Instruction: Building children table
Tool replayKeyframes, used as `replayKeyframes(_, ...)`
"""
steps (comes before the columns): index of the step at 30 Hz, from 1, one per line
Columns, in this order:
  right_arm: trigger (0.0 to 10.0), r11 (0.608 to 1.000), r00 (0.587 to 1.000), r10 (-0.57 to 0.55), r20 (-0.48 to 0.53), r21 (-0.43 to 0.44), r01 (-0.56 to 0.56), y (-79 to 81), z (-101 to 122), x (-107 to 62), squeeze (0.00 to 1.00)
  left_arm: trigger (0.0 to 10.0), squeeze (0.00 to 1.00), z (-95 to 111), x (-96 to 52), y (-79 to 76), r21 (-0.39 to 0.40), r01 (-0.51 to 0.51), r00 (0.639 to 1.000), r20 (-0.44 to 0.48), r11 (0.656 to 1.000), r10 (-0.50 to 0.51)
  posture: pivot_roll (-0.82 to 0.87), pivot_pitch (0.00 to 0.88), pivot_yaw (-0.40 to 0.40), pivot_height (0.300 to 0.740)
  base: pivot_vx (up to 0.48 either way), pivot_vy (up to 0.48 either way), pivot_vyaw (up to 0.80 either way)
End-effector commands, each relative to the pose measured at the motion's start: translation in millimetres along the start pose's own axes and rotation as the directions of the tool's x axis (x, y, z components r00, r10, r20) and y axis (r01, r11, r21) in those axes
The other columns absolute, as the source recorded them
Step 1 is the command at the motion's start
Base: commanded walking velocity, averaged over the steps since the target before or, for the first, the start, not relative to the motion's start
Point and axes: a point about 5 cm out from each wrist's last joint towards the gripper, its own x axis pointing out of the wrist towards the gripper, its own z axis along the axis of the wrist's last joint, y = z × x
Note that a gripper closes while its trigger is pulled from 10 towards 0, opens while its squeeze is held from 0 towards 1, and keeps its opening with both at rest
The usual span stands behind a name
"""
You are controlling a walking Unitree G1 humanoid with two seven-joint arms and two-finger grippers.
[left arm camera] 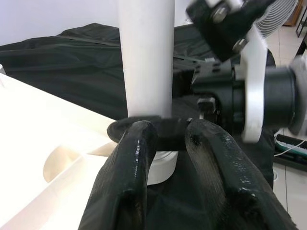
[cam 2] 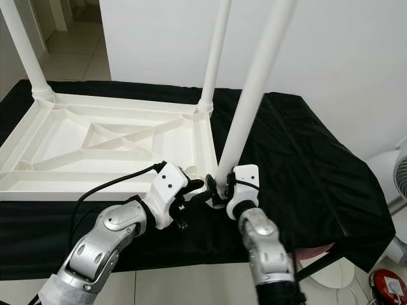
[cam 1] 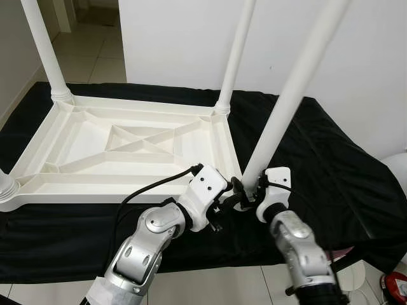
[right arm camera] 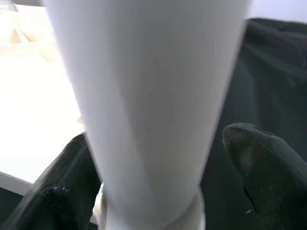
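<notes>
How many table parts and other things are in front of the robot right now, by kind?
White table legs standing up: 4 (far-left, far-right, near-right, near-left base)
White tabletop, upside down: 1
Black cloth: 1
Robot hands at the near-right leg: 2 (left hand, right hand)
Total: 8

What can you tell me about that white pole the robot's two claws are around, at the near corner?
The table leg is a smooth white tube, plastic by its look, widening to a collar at its foot. It leans slightly and meets the near right corner of the upturned white table top, which lies on a black cloth. The right gripper straddles its base, and the left gripper reaches in beside it.
</notes>
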Motion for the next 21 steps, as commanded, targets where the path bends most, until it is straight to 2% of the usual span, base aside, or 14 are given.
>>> replayKeyframes(1,10.0,0.999,0.999,0.051,-0.001,0.012,-0.051,-1.1,-1.8,0.6,0.0,10.0,0.0,-1.5,2.2,3.4,0.005,-0.053,0.999,-0.009,0.999,0.053,-0.02,0.0,-0.094,0.74,0.0,0.0,0.0)
replayKeyframes(3,10.0,0.997,0.997,0.081,-0.005,0.007,-0.081,-4.4,-2.2,0.7,0.0,10.0,0.0,-1.4,2.2,3.6,0.005,-0.053,0.999,-0.009,0.999,0.053,-0.02,0.0,-0.094,0.74,0.0,0.0,0.0)
replayKeyframes(5,10.0,0.975,0.977,0.215,-0.006,-0.059,-0.214,-9.6,0.3,4.6,0.0,10.0,0.0,-0.3,3.0,5.2,0.009,-0.056,0.998,-0.006,0.998,0.056,-0.02,0.0,-0.088,0.74,0.0,0.0,0.0)
replayKeyframes(9,10.0,0.953,0.959,0.284,-0.015,-0.102,-0.284,-12.5,2.1,9.1,0.0,10.0,0.0,0.3,3.7,6.3,0.014,-0.057,0.998,-0.004,0.998,0.057,-0.02,0.0,-0.085,0.74,0.0,0.0,0.0)
replayKeyframes(13,10.0,0.941,0.947,0.322,-0.016,-0.103,-0.322,-13.3,4.8,18.2,0.0,10.0,0.0,1.3,4.7,6.8,0.018,-0.055,0.998,-0.001,0.998,0.055,-0.02,0.0,-0.083,0.74,0.0,0.0,0.0)
replayKeyframes(14,8.1,0.932,0.938,0.347,-0.022,-0.104,-0.347,-12.5,5.2,23.0,0.0,10.0,0.0,1.9,5.0,6.9,0.02,-0.054,0.999,0.0,0.998,0.054,-0.02,0.0,-0.083,0.74,0.0,0.0,0.0)
replayKeyframes(15,4.5,0.926,0.932,0.361,-0.027,-0.105,-0.362,-11.7,5.2,26.1,0.0,10.0,0.0,2.3,5.1,7.0,0.022,-0.054,0.999,0.0,0.998,0.054,-0.01,0.0,-0.085,0.74,0.0,0.0,0.0)
replayKeyframes(16,0.4,0.922,0.927,0.372,-0.038,-0.104,-0.374,-10.7,4.1,28.4,0.0,10.0,0.0,2.5,5.1,7.2,0.024,-0.055,0.999,0.0,0.998,0.055,-0.01,0.0,-0.085,0.74,0.0,0.0,0.0)
replayKeyframes(17,0.0,0.918,0.924,0.38,-0.05,-0.101,-0.383,-9.8,2.3,29.8,0.0,10.0,0.0,2.8,4.9,7.6,0.027,-0.056,0.998,0.0,0.998,0.056,-0.01,0.0,-0.085,0.74,0.0,0.0,0.0)
replayKeyframes(21,0.0,0.915,0.92,0.387,-0.058,-0.099,-0.391,-9.6,0.9,30.4,0.0,10.0,0.0,2.9,4.8,7.9,0.028,-0.057,0.998,0.0,0.998,0.057,-0.01,0.0,-0.085,0.74,0.0,0.0,0.0)
